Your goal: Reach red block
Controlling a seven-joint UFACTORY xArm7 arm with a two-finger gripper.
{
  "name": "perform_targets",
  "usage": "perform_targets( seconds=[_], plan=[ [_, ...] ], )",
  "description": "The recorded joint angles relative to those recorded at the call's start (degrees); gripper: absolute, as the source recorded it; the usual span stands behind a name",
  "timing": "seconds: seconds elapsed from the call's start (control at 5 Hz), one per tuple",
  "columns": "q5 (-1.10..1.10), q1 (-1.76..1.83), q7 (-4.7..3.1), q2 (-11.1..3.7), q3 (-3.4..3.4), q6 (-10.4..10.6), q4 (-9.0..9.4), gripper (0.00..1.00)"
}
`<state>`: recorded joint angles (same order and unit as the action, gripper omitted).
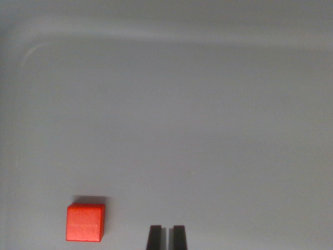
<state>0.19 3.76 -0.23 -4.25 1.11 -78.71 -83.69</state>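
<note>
Block, red point(85, 222): 1 item, low in the wrist view's left, resting on the grey surface point(197, 130). Near-square in outline, so no long axis can be told. Its edges run almost square to the picture's edges, with a slight taper toward the bottom. The top face and a thin darker strip of its right side show. A soft dark shadow lies along its upper edge.

Gripper point(167, 237): at the bottom edge, right of the block and clear of it, with bare surface between the 2. Only 2 dark fingertips point(155, 237) show, standing upright and parallel, with a narrow slit between them; nearly closed, holding nothing.

Surface: plain matt pale grey, filling most of the view. A faint lighter band curves across the top and bends down at the upper left, like a rounded rim or fold; which it is cannot be told. Nothing of the room beyond shows.
</note>
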Motion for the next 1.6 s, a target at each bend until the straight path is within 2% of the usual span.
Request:
perform_targets(
  seconds=[0.2,0.4,0.6,0.8,1.0,1.2,1.4,1.6],
  plan=[
    [-0.04,0.41,0.50,-0.38,-0.33,2.25,1.96,0.00],
    [-0.04,0.41,0.50,-0.38,-0.33,2.25,1.96,0.00],
    [-0.07,0.85,1.03,-0.78,-0.68,4.64,4.04,0.00],
    [-0.07,0.85,1.03,-0.78,-0.68,4.64,4.04,0.00],
    [-0.11,1.31,1.58,-1.21,-1.04,7.15,6.23,0.00],
    [-0.11,1.31,1.58,-1.21,-1.04,7.15,6.23,0.00],
    [-0.15,1.78,2.15,-1.64,-1.42,9.75,8.49,0.00],
    [-0.15,1.78,2.15,-1.64,-1.42,9.75,8.49,0.00]
  ],
)
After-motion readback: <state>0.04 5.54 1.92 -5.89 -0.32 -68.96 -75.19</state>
